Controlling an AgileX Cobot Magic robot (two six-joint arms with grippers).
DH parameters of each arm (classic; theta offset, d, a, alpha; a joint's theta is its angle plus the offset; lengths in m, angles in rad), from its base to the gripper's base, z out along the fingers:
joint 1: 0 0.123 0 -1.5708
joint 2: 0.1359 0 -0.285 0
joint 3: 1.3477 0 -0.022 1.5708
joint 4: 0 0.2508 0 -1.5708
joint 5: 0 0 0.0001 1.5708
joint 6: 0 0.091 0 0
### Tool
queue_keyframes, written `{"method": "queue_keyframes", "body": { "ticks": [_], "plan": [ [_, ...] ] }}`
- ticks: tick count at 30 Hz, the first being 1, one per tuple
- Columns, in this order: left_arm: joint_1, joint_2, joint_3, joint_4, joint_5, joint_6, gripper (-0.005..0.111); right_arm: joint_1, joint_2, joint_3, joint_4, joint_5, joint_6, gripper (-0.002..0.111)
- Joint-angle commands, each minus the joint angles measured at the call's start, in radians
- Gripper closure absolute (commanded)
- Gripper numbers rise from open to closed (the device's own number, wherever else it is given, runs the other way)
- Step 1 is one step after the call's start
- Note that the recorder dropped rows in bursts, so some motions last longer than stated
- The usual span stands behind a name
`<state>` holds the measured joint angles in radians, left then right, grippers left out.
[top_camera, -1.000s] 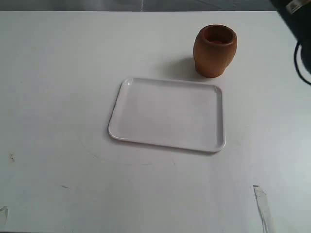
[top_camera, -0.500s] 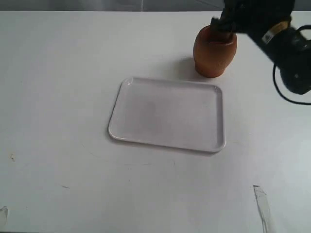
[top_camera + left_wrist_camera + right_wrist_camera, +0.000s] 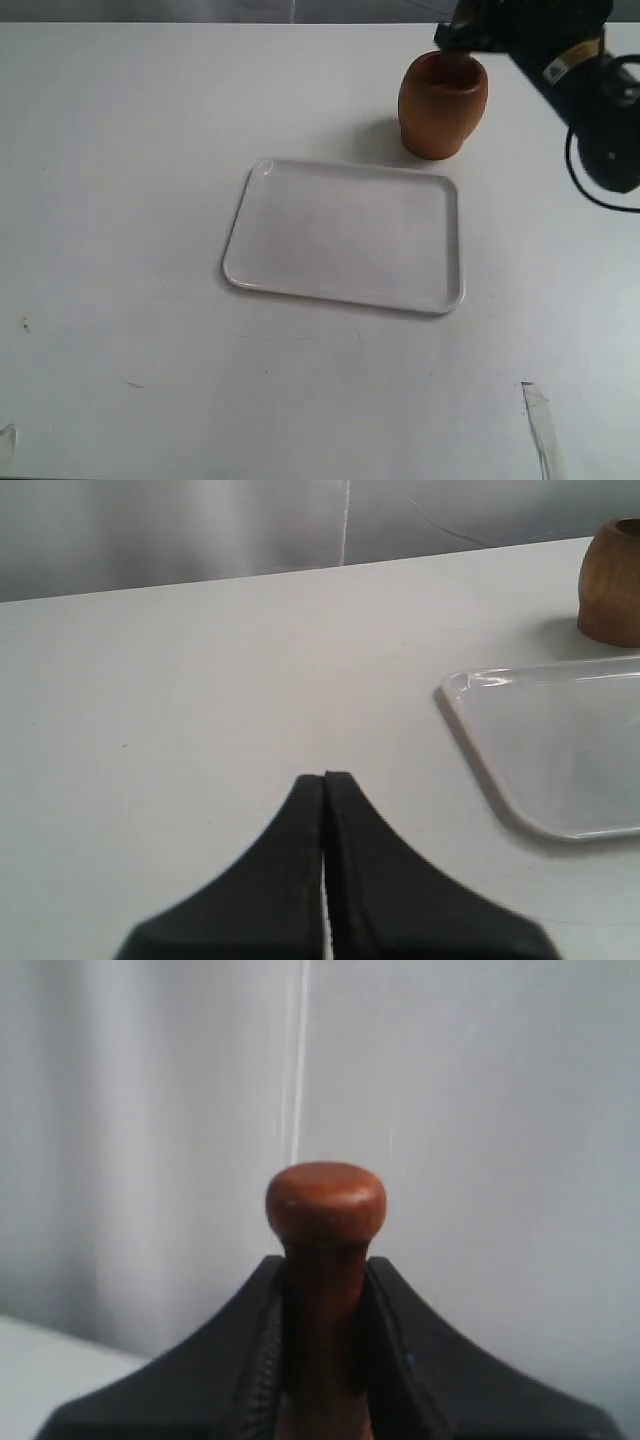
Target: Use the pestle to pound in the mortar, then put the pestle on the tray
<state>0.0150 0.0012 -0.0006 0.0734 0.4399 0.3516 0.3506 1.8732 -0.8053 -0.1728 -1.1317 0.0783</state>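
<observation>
The left gripper (image 3: 323, 780) is shut, its 2 fingers pressed flat together. It hangs over the white surface (image 3: 120, 200), near a corner of the tray (image 3: 345, 235). The white tray lies flat in the middle of the surface. The brown mortar (image 3: 442, 105) stands upright just past the tray's far right corner, not touching it. The right gripper (image 3: 325, 1272) is over the mortar's top. It squeezes the pestle (image 3: 325, 1210) just under its small round knob, and the knob sticks out past the fingertips. I cannot tell if the pestle's other end is inside the mortar.
</observation>
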Motion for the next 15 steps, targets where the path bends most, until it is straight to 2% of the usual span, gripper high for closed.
{"method": "queue_keyframes", "body": {
  "ticks": [1,4,5,7,15],
  "plan": [
    [-0.008,-0.001,0.001,-0.007,-0.003,-0.008,0.107,-0.003,-0.207,0.001,-0.006,-0.043,-0.004,0.108],
    [-0.008,-0.001,0.001,-0.007,-0.003,-0.008,0.107,-0.003,-0.277,-0.035,-0.029,0.049,-0.004,0.108],
    [-0.008,-0.001,0.001,-0.007,-0.003,-0.008,0.107,-0.003,-0.282,-0.072,-0.067,0.180,-0.004,0.108],
    [-0.008,-0.001,0.001,-0.007,-0.003,-0.008,0.107,-0.003,-0.237,-0.103,-0.113,0.302,-0.004,0.108],
    [-0.008,-0.001,0.001,-0.007,-0.003,-0.008,0.107,-0.001,0.198,-0.103,-0.079,0.302,0.035,0.108]
  ]
}}
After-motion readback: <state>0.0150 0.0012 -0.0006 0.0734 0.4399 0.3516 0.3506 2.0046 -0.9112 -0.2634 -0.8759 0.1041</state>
